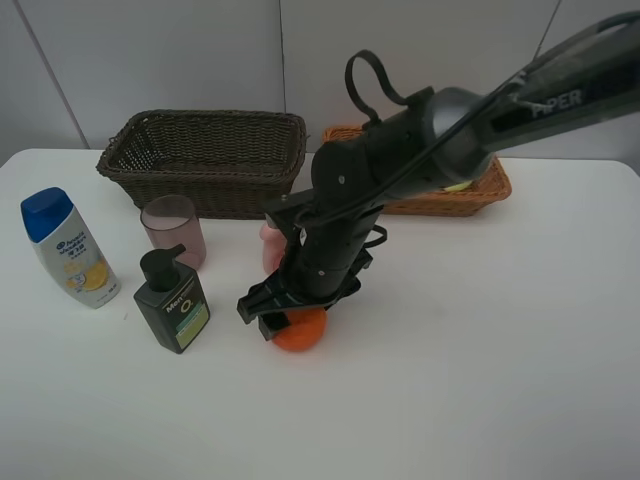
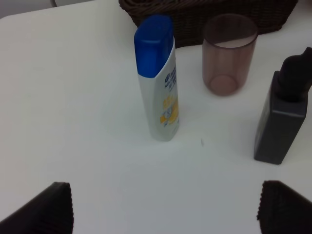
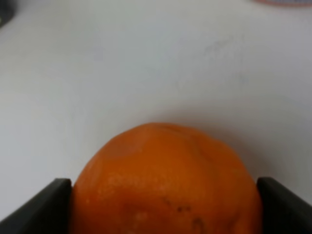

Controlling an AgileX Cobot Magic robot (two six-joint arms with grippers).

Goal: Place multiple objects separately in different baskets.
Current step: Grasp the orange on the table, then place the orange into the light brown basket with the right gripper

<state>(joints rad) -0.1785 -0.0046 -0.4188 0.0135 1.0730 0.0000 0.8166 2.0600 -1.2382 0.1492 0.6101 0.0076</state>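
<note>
The right gripper (image 1: 287, 318) is clasping a round, dimple-skinned orange (image 1: 300, 332) between its flat dark pads, one against each flank; the fruit is sitting about mid-way across the smooth white table (image 1: 480, 360). At the orange's nine o'clock a squat, glossy dark pump bottle (image 1: 172, 302) is standing; at ten o'clock, a translucent pink plastic cup (image 1: 173, 232); farther out at nine, a flat-sided white shampoo bottle with a blue cap (image 1: 68, 250). The left gripper (image 2: 165, 210) is hanging with its ridged jaws spread wide, holding nothing. A deep dark-brown woven wicker basket (image 1: 205, 150) is sitting at the table's eleven o'clock; a shallower orange-tan wicker basket (image 1: 482, 192) is at one o'clock, half hidden by the arm.
</note>
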